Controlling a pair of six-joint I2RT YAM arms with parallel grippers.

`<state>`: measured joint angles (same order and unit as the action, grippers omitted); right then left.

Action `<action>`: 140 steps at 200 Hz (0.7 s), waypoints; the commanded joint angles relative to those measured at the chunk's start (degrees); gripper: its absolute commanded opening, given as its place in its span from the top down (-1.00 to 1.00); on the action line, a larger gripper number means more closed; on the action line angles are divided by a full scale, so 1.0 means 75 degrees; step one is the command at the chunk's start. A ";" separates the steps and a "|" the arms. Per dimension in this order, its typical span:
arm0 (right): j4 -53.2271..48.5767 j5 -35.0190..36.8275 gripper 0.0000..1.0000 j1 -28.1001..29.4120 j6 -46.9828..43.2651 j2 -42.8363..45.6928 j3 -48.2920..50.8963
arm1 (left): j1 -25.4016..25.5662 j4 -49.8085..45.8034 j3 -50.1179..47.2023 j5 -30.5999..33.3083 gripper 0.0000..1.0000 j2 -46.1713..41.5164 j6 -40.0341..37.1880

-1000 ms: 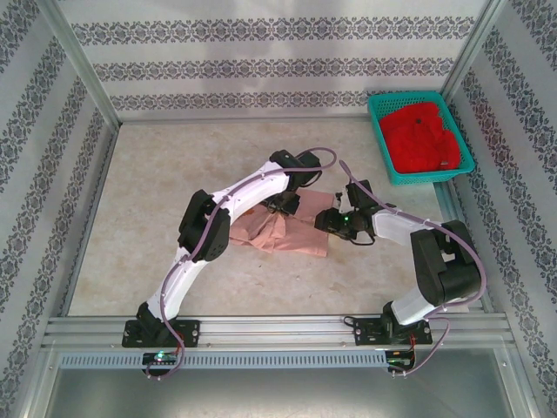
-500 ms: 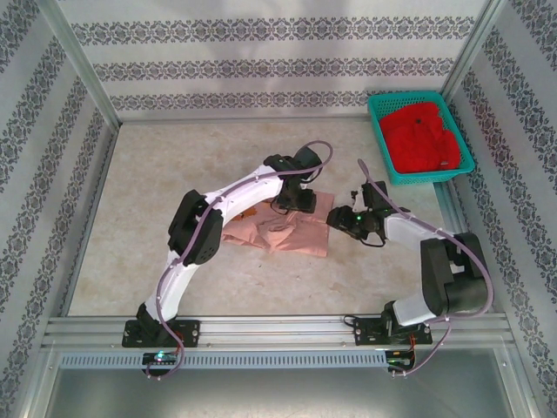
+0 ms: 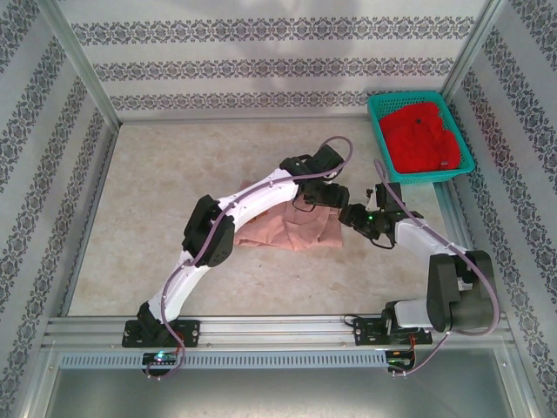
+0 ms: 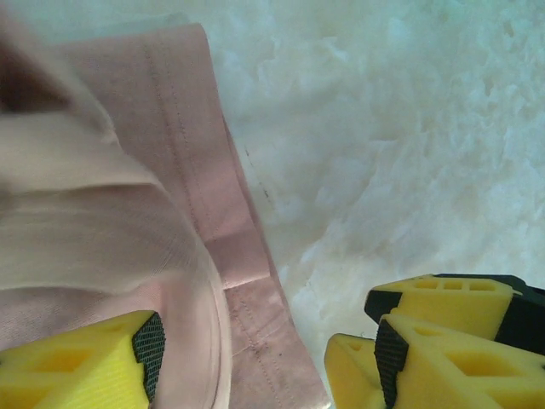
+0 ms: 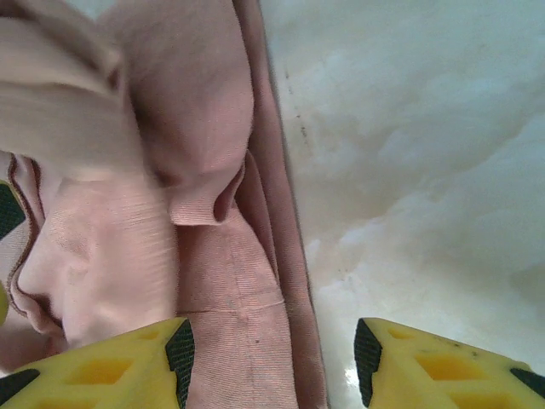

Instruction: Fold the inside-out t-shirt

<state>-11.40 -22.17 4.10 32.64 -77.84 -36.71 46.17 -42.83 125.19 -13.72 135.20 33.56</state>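
A teal plastic basket (image 3: 379,131) sits well apart from the right fingers (image 3: 350,213), beyond them and to their right, in the table's far corner. A bright red garment (image 3: 422,138) lies bunched inside it. The pale mottled table (image 3: 157,183) spreads beneath the fingers, and patterned walls (image 3: 261,61) enclose it.

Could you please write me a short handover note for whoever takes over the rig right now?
Left gripper: open at the t-shirt's right edge, one finger above cloth, the other above the table.
Right gripper: open, straddling the shirt's edge; nothing gripped.
T-shirt: mid-table, lying in rumpled layers. The red garment sits in the green basket at the far right corner.
Done: shirt gathered into a rough rectangle.
Left: probably regrasp, smooth out and finish the fold.
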 commanded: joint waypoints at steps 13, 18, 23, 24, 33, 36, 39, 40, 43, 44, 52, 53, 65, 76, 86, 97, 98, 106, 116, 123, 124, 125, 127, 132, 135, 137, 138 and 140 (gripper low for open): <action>-0.0114 0.0383 -0.11 -0.0164 0.0017 0.0389 0.0203 | 0.0101 -0.0286 0.0244 0.0058 -0.60 0.0000 -0.0607; -0.0119 0.0401 -0.11 -0.0194 0.0030 0.0452 0.0224 | 0.0101 -0.0327 0.0273 0.0112 -0.63 -0.0028 -0.0699; -0.0127 0.0439 -0.12 -0.0205 0.0026 0.0532 0.0230 | 0.0101 -0.0360 0.0294 0.0153 -0.65 -0.0056 -0.0808; -0.0130 0.0450 -0.12 -0.0212 0.0022 0.0545 0.0230 | 0.0101 -0.0366 0.0297 0.0159 -0.65 -0.0064 -0.0831; -0.0137 0.0505 -0.13 -0.0223 -0.0033 0.0676 0.0230 | 0.0090 -0.0434 0.0291 0.0242 -0.67 -0.0182 -0.0992; -0.0134 0.0508 -0.13 -0.0219 -0.0058 0.0702 0.0220 | 0.0090 -0.0447 0.0273 0.0246 -0.68 -0.0240 -0.1035; -0.0139 0.0518 -0.13 -0.0217 -0.0085 0.0729 0.0203 | 0.0079 -0.0444 0.0242 0.0247 -0.69 -0.0293 -0.1115; -0.0147 0.0512 -0.13 -0.0218 -0.0097 0.0738 0.0199 | 0.0079 -0.0449 0.0236 0.0241 -0.69 -0.0318 -0.1131; -0.0139 0.0499 -0.14 -0.0218 -0.0134 0.0745 0.0187 | 0.0072 -0.0454 0.0190 0.0255 -0.69 -0.0395 -0.1192; -0.0136 0.0492 -0.14 -0.0218 -0.0145 0.0752 0.0179 | 0.0069 -0.0460 0.0169 0.0257 -0.69 -0.0422 -0.1210; -0.0036 0.0343 -0.14 -0.0190 -0.0237 0.0775 0.0170 | 0.0049 -0.0423 -0.0040 0.0264 -0.70 -0.0688 -0.1317; -0.0002 0.0326 -0.14 -0.0181 -0.0244 0.0773 0.0171 | 0.0046 -0.0403 -0.0081 0.0255 -0.70 -0.0732 -0.1326; 0.0207 0.0249 -0.15 -0.0035 -0.0337 0.0713 0.0078 | -0.0008 -0.0098 -0.0789 0.0223 -0.70 -0.1350 -0.1470; 0.0353 0.0300 -0.17 0.0241 -0.0517 0.0556 -0.0137 | -0.0120 0.0239 -0.1685 0.0223 -0.70 -0.2027 -0.1489; 0.0328 0.0675 -0.17 0.0628 -0.0734 0.0348 -0.0431 | -0.0316 0.0486 -0.2537 0.0294 -0.70 -0.2639 -0.1346; 0.0395 0.1105 -0.18 0.1024 -0.0919 0.0042 -0.0752 | -0.0610 0.0749 -0.3500 0.0301 -0.70 -0.3254 -0.1046; 0.0401 0.1122 -0.18 0.1059 -0.0930 0.0007 -0.0782 | -0.0641 0.0780 -0.3586 0.0291 -0.70 -0.3310 -0.1020; 0.0471 0.1363 -0.19 0.1253 -0.0963 -0.0315 -0.1031 | -0.0878 0.1059 -0.4268 0.0191 -0.70 -0.3719 -0.0809; 0.0554 0.1505 -0.20 0.1384 -0.0988 -0.0668 -0.1323 | -0.1140 0.1409 -0.4998 0.0099 -0.68 -0.4137 -0.0534; 0.0530 0.1751 -0.22 0.1495 -0.1055 -0.0957 -0.1564 | -0.1276 0.1586 -0.5393 0.0004 -0.67 -0.4349 -0.0443; 0.0527 0.1791 -0.22 0.1506 -0.1069 -0.1002 -0.1598 | -0.1296 0.1609 -0.5447 -0.0010 -0.67 -0.4373 -0.0437; 0.0513 0.1823 -0.22 0.1528 -0.1082 -0.1042 -0.1633 | -0.1312 0.1621 -0.5485 -0.0016 -0.67 -0.4391 -0.0429; 0.0501 0.1882 -0.23 0.1563 -0.1115 -0.1107 -0.1703 | -0.1339 0.1629 -0.5564 -0.0027 -0.67 -0.4428 -0.0416; 0.0459 0.2044 -0.24 0.1631 -0.1193 -0.1334 -0.1884 | -0.1410 0.1635 -0.5719 -0.0028 -0.67 -0.4512 -0.0398; 0.0419 0.2113 -0.25 0.1677 -0.1231 -0.1471 -0.1976 | -0.1435 0.1627 -0.5776 -0.0015 -0.67 -0.4552 -0.0395; 0.0392 0.2154 -0.26 0.1703 -0.1272 -0.1563 -0.2059 | -0.1458 0.1625 -0.5818 -0.0006 -0.67 -0.4580 -0.0396; 0.0388 0.2168 -0.26 0.1715 -0.1289 -0.1604 -0.2092 | -0.1463 0.1617 -0.5835 -0.0009 -0.67 -0.4588 -0.0397; 0.0352 0.2194 -0.27 0.1736 -0.1319 -0.1696 -0.2164 | -0.1476 0.1614 -0.5871 0.0007 -0.67 -0.4597 -0.0411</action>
<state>-9.04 -12.91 15.27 26.55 -84.49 -47.57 37.54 -35.31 86.54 -13.28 102.28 27.92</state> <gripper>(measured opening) 0.620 0.837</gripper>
